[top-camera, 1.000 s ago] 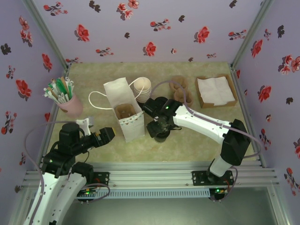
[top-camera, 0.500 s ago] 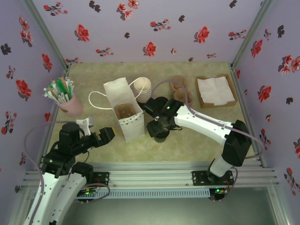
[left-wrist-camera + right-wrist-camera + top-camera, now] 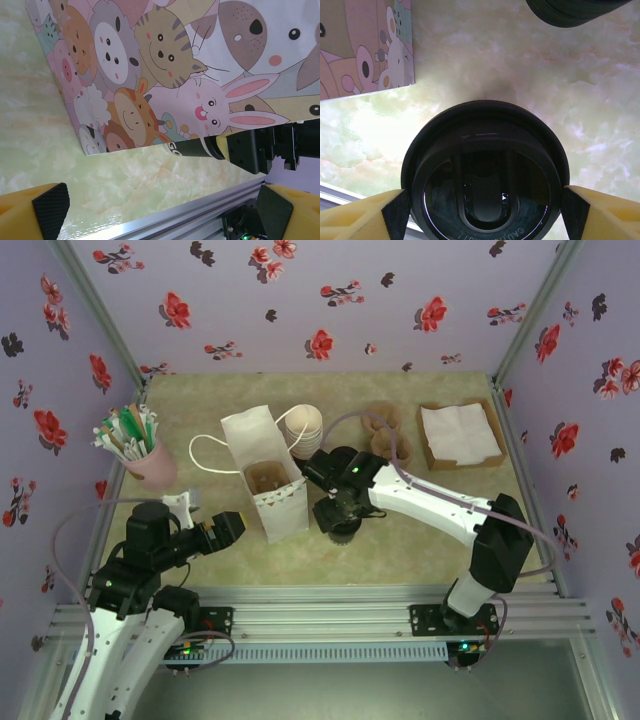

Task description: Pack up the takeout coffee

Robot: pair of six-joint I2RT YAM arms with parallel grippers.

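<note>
The fingers of my right gripper (image 3: 485, 216) clamp the lidded coffee cup (image 3: 485, 180), which stands on the table (image 3: 520, 65) beside the paper bag (image 3: 250, 440). The bag holds something brown. My left gripper (image 3: 160, 210) gapes wide and empty.

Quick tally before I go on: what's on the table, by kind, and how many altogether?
Paper bag: 1
Lidded coffee cup: 1
Lidless cup stack: 1
Lid stack: 1
Pink cup of stirrers: 1
Napkin tray: 1
Brown cardboard pile: 1
Total: 7
</note>
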